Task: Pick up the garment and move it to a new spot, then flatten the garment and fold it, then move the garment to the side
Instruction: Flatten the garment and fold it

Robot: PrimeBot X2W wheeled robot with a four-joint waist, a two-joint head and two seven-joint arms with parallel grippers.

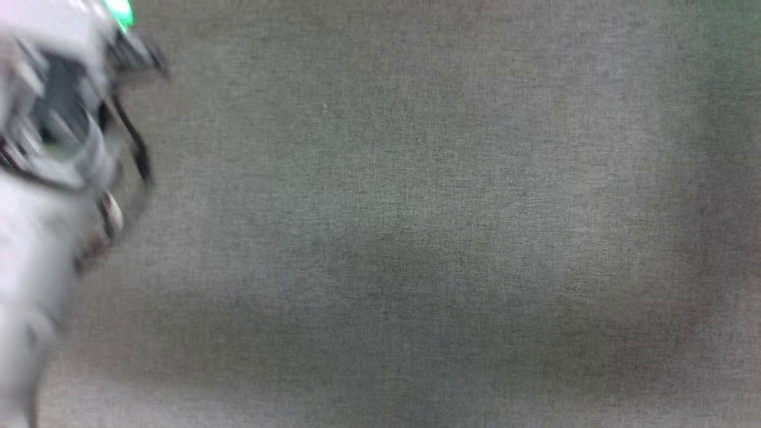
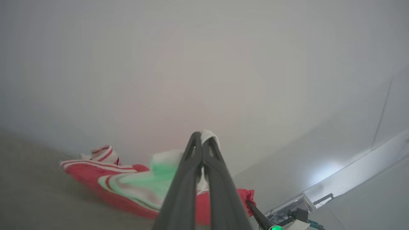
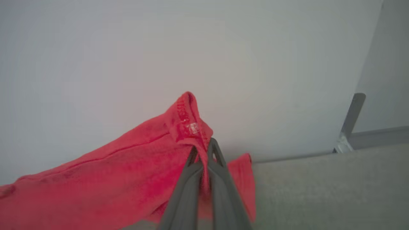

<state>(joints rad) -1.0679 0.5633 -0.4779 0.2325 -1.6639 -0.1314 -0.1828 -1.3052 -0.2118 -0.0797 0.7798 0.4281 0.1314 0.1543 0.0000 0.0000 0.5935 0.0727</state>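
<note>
Now, our left tool (image 2: 202, 140): 2 dark fingers pressed together at the bottom centre of the left wrist view, pinching a white fold of the garment (image 2: 86, 172) at their tips.
Our right tool (image 3: 204, 150): 2 dark fingers pressed together at the bottom centre of the right wrist view, pinching a red hem of the garment (image 3: 127, 166); the stitched edge stands up just above the tips.
Garment, left wrist view: we see red cloth with white-and-red striped trim running from the lower left to the bottom centre, low over the grey table (image 2: 25, 198); its white lining beside the fingers is tinted green.
Garment, right wrist view: a red sheet slopes from the lower left corner up to the centre of the frame; a smaller red flap hangs just right of the fingers.
Table: a grey woven surface across the head view (image 1: 416, 208) and at the lower right of the right wrist view (image 3: 319, 191).
Left forearm (image 1: 41, 178): pale and blurred along the left edge of the head view, with a green light (image 1: 119, 12) at the upper left.
Wall (image 3: 159, 48): pale and plain, behind the garment in the upper half of the frame.
Contact: we cannot tell whether the cloth near the tools touches the table.
</note>
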